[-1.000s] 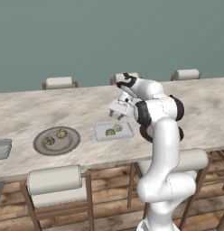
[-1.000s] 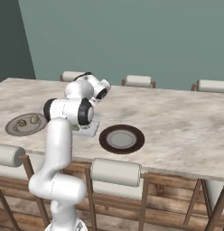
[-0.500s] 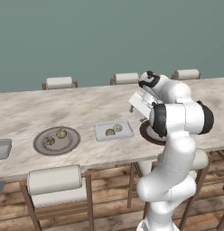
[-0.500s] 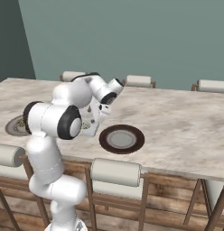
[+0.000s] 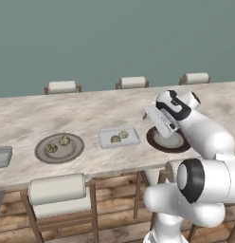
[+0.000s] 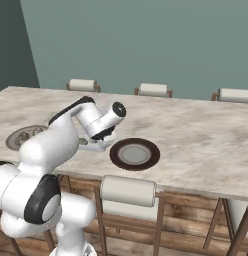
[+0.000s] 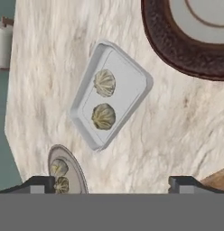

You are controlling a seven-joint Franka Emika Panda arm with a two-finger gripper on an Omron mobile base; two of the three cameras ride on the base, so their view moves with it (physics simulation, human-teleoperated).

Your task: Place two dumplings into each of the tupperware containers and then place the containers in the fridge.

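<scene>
The tool (image 7: 111,182) hangs above the marble worktop (image 5: 91,111) with its jaws wide apart and nothing between them. Under it lies a grey container (image 7: 111,92), resting flat and well inside the worktop, with bare marble all round it. Two dumplings (image 7: 105,82) sit in the container, side by side along its length, close but apart. In the left base view the container (image 5: 119,137) lies between a round plate (image 5: 59,147) to its left and a dark plate (image 5: 168,140) to its right, touching neither. The round plate holds two more dumplings (image 5: 65,140); the dark plate has a bare pale centre, partly hidden by the arm. At the far left edge a second grey container (image 5: 3,156) is cut off by the frame; its contents cannot be seen. Stools (image 5: 58,191) stand along the near edge, and more (image 5: 133,82) line the far edge.
</scene>
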